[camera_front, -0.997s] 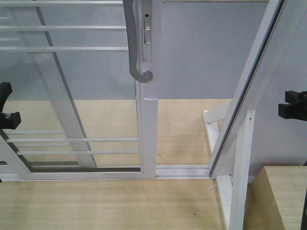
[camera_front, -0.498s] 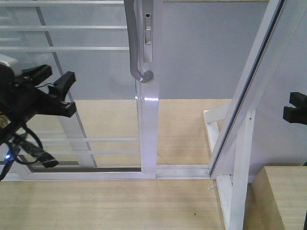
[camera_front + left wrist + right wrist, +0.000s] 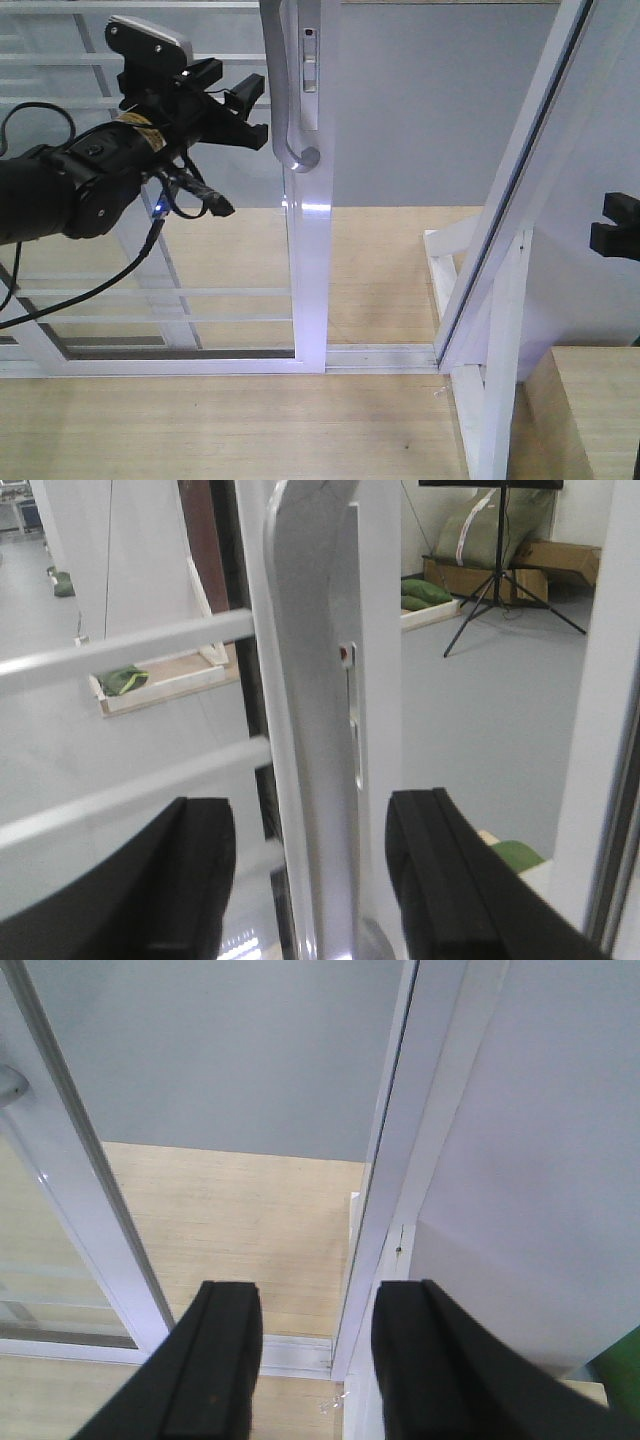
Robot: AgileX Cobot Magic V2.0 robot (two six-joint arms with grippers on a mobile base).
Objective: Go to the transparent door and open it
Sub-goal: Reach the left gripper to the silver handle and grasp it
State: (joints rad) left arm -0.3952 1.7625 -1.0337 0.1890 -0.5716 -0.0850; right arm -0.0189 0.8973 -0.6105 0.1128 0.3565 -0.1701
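Left of centre stands the transparent door, upright, its long axis vertical: a white frame with thin horizontal rails across clear glass. Stretched rightward at upper left, the left pincer gapes wide just left of the curved silver handle, seemingly not touching it. At the right edge, the right pincer is open and empty.

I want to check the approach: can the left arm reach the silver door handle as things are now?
Probably yes. The left gripper is open, its fingers frame the handle in the wrist view, and nothing blocks them.
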